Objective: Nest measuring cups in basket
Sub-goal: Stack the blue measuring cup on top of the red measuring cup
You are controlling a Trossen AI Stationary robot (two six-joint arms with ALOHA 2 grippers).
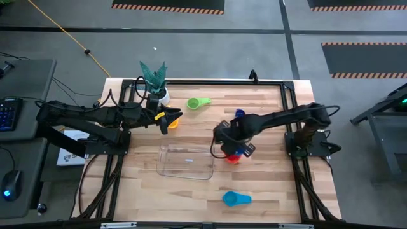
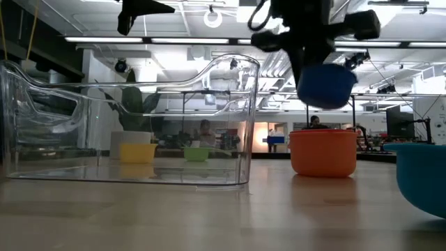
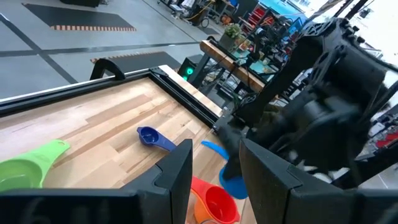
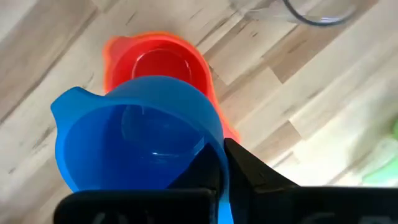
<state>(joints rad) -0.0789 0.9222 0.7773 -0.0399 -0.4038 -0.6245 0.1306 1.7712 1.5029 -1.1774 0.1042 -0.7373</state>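
Blue plastic cup (image 4: 134, 140), light, stiff and slick, hangs at frame centre from the right gripper (image 4: 224, 171), fingers pinched shut on its thin rim, above the red cup (image 4: 158, 59); left gripper (image 3: 214, 180) fingers half open, empty.

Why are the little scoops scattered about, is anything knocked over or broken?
Nothing looks spilled or damaged. The clear basket sits upright with no cups in it yet. The right claw holds a blue cup in the air above the red cup, beside the basket. The green cup and light blue cup lie apart.
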